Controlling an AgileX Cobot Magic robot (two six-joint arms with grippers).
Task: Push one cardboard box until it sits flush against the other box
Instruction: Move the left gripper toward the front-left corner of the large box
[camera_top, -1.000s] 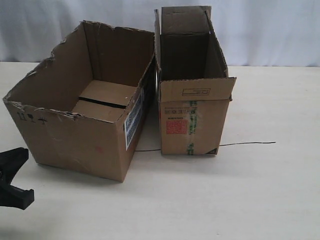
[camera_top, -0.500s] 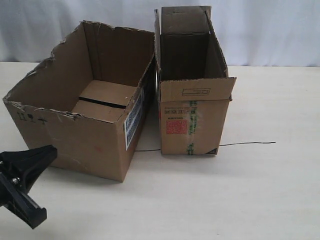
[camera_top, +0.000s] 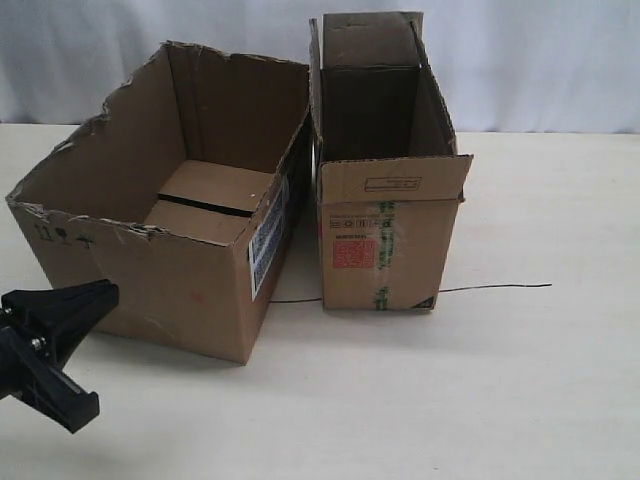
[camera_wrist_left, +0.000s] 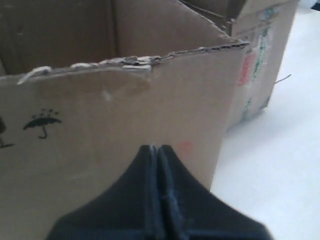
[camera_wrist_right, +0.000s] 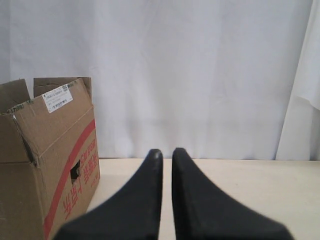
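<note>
The cardboard box (camera_top: 170, 280), wide and torn-rimmed, stands at the left, turned at an angle. Its face with the umbrella symbol (camera_wrist_left: 110, 115) fills the left wrist view. The other box (camera_top: 385, 250), narrower with red square print and green-printed tape, stands to its right (camera_wrist_left: 260, 45). A wedge of gap separates their front corners. My left gripper (camera_top: 108, 291) is shut, its tip (camera_wrist_left: 155, 147) at the low left of the wide box's front face; contact cannot be told. My right gripper (camera_wrist_right: 167, 151) is outside the exterior view, shut but for a thin slit, holding nothing.
A thin black wire (camera_top: 495, 288) lies on the pale table (camera_top: 450, 400), running behind the narrower box. A white curtain (camera_top: 560, 60) closes the back. The right wrist view shows a brown box with a red stripe and white label (camera_wrist_right: 55, 150) beside that gripper.
My left gripper has risen from the lower left edge and moved right, up to the wide box's front face. Neither box has shifted.
</note>
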